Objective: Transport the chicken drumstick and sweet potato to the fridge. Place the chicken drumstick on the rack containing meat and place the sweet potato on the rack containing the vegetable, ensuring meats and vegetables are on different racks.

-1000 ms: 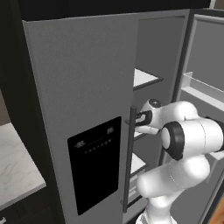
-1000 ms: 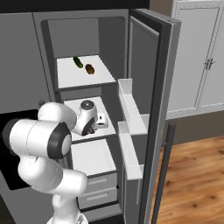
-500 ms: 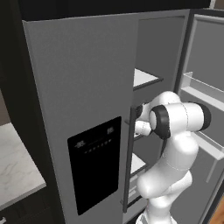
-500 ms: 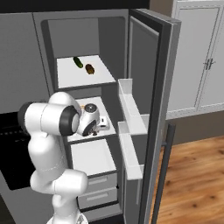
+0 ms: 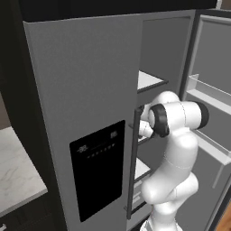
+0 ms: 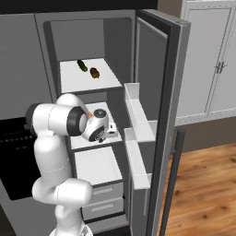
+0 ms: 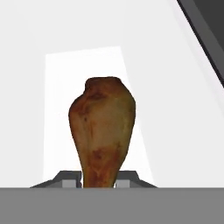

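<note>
The grey fridge (image 6: 159, 69) stands with its right door swung open. My gripper (image 7: 99, 177) is shut on the thin end of the orange-brown chicken drumstick (image 7: 103, 127), which points away over a white shelf. From the right base view my hand (image 6: 100, 128) is just above the middle shelf (image 6: 80, 142). On the top shelf (image 6: 73, 83) the dark reddish-brown sweet potato (image 6: 94, 72) lies beside a green vegetable (image 6: 82, 65). In the left base view my forearm (image 5: 145, 128) reaches in behind the shut left door (image 5: 90, 90).
The open door carries white bins (image 6: 136, 106) that jut close to my hand on the right. Below the middle shelf are a lower shelf (image 6: 97, 166) and drawers (image 6: 99, 203). A marble counter (image 5: 16, 176) lies left of the fridge; white cabinets (image 6: 212, 60) stand at the right.
My arm's upper joints have risen and swung round, while the hand stays at the middle shelf with the drumstick still held.
</note>
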